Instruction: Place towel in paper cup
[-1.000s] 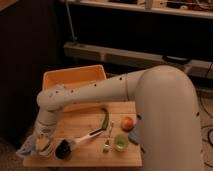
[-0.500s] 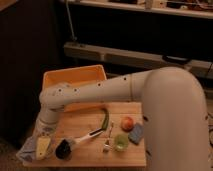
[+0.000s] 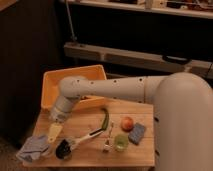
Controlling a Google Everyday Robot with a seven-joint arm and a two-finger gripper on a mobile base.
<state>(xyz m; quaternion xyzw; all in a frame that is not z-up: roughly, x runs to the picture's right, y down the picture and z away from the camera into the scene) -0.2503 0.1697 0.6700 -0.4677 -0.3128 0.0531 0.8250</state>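
**Q.** Camera view: what does the panel show?

**A.** The arm (image 3: 107, 90) reaches across a wooden table (image 3: 127, 156). The gripper (image 3: 54, 131) hangs above the table's left front part, just up and right of the towel (image 3: 34, 148). The towel lies crumpled at the left front corner, partly over the edge. Beside it is a black brush (image 3: 64, 149) with a pale handle. Further right are a green vegetable (image 3: 105, 118), a round fruit (image 3: 128, 123), a blue sponge (image 3: 136, 133) and a small green cup (image 3: 120, 142). A yellow bin (image 3: 50, 82) stands at the back.

**Q.** What differs from the two earlier panels?

**A.** One second ago the gripper is above the towel. Half a second ago it is at about the same height. Now it is still at about that height and shifted right, toward the brush. The towel lies in about the same place on the table.

**Q.** Is the gripper clenched on cloth or released?

**A.** Released. No cloth visibly hangs from it, and the towel appears to rest wholly on the table.

**Q.** Meaning for the task?

**A.** Probably the grasp did not take, or the lift has barely begun. The towel is not in any cup. The green cup is the only cup seen, and whether it is the paper one is unclear. A fresh approach to the towel is likely needed.
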